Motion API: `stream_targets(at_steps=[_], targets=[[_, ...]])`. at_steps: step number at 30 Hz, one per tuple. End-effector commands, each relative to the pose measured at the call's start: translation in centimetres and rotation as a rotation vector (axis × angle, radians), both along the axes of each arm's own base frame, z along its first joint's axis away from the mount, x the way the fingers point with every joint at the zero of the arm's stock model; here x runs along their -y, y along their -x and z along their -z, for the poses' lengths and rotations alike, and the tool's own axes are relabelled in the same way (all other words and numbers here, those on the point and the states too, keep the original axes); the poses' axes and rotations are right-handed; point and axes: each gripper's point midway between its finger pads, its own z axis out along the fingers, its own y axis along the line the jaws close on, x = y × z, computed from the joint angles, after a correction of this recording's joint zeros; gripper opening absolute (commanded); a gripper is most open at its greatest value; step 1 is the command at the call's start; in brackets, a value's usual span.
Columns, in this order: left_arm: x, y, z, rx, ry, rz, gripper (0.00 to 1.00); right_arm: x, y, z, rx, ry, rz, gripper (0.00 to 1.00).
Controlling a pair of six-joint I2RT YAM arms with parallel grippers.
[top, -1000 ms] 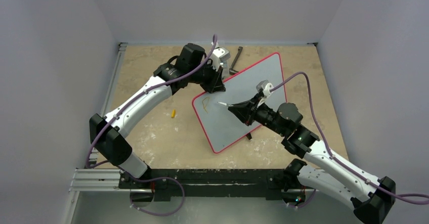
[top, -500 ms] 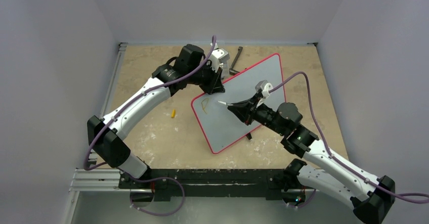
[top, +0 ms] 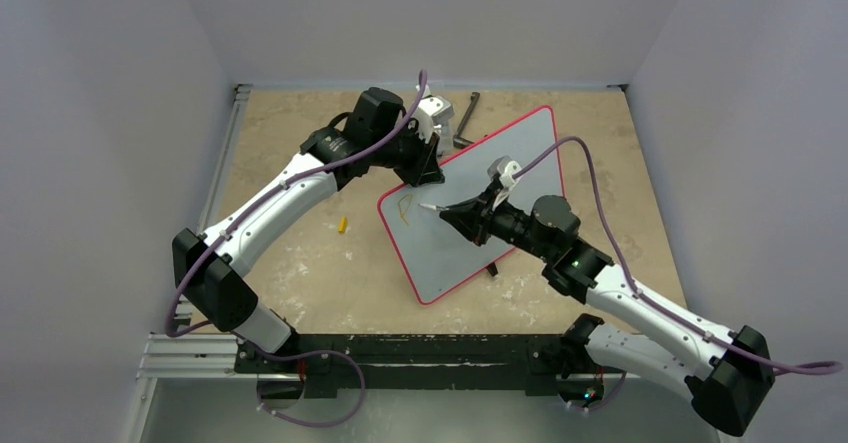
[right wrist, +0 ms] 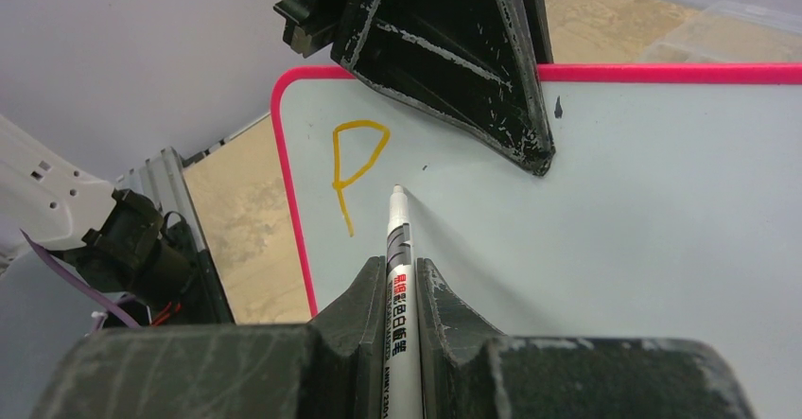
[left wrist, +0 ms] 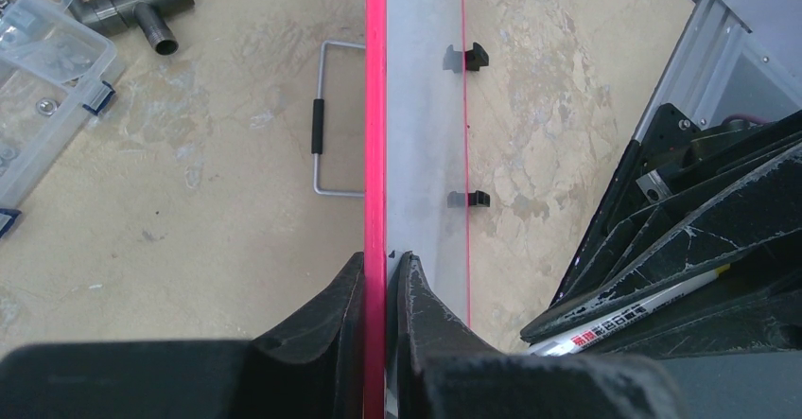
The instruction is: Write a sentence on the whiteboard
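The whiteboard [top: 500, 178] with its red-pink frame stands tilted on the table. My left gripper [top: 428, 168] is shut on its upper edge; in the left wrist view the fingers [left wrist: 416, 296] pinch the red frame [left wrist: 375, 107]. My right gripper [top: 462, 216] is shut on a white marker [right wrist: 397, 277]. The marker tip [right wrist: 398, 190] sits at the board just right of an orange-yellow "P" [right wrist: 355, 154], the only letter of the sentence, near the board's top left corner. The "P" shows faintly in the top view [top: 404, 206].
A small yellow marker cap [top: 342, 225] lies on the table left of the board. A clear plastic box [left wrist: 43, 78], a dark metal pipe fitting [left wrist: 132, 3] and a wire handle [left wrist: 326, 126] lie behind the board. The board's black feet [left wrist: 470, 197] rest on the table.
My right gripper has moved left across the board with the marker, bringing its tip close to the "P". The left gripper and the board hold still.
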Motion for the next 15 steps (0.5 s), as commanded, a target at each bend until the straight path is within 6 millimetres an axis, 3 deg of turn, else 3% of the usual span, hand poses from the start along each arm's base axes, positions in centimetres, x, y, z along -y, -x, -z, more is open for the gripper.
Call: stream_targets(at_steps=[1, 7, 15], targets=[[-2.0, 1.0, 4.0, -0.032, -0.166, 0.004, 0.0, -0.5, -0.2, -3.8, 0.085, -0.076, -0.015, 0.0], [-2.0, 1.0, 4.0, -0.033, -0.164, 0.007, 0.0, -0.5, -0.5, -3.7, 0.084, -0.077, -0.004, 0.0], [-2.0, 1.0, 4.1, -0.035, -0.166, 0.006, 0.0, -0.8, -0.9, -2.1, 0.057, -0.045, -0.002, 0.0]])
